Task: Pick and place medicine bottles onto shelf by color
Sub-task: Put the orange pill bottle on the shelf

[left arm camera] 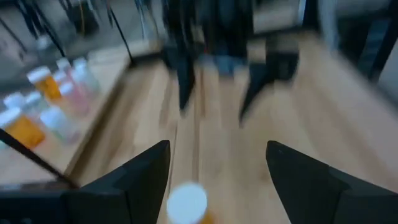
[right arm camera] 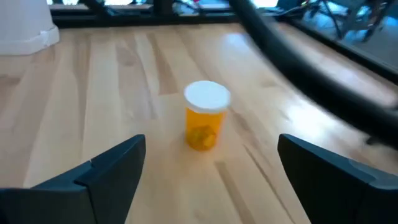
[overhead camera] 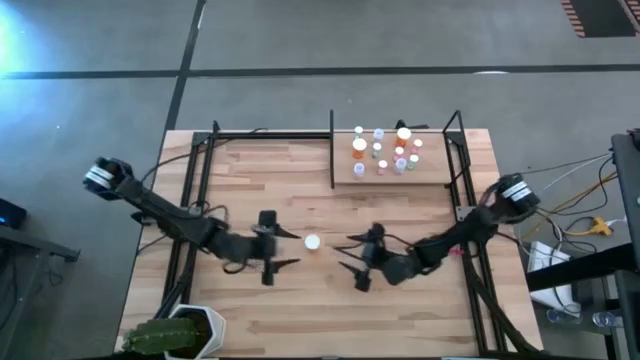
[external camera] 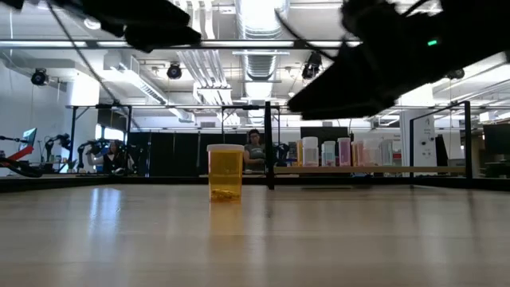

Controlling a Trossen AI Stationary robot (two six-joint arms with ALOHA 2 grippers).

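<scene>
Bright overhead ceiling lights, glare on tabletop [external camera: 119,239]; left wrist view heavily motion-blurred.

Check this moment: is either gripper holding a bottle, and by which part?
Nothing is held. The orange bottle stands alone on the table between the left gripper and right gripper; both sets of jaws stand open, clear of it.

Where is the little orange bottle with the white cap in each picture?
High view: the orange bottle stands mid-table between the left gripper and right gripper; only its cap shows.
Low view: upright, left of centre.
Left wrist view: bottom edge, between the open fingers.
Right wrist view: centre, ahead of the open fingers.
Shared landmark: the shelf's cluster of bottles, seen in the high, low and left wrist views.
</scene>
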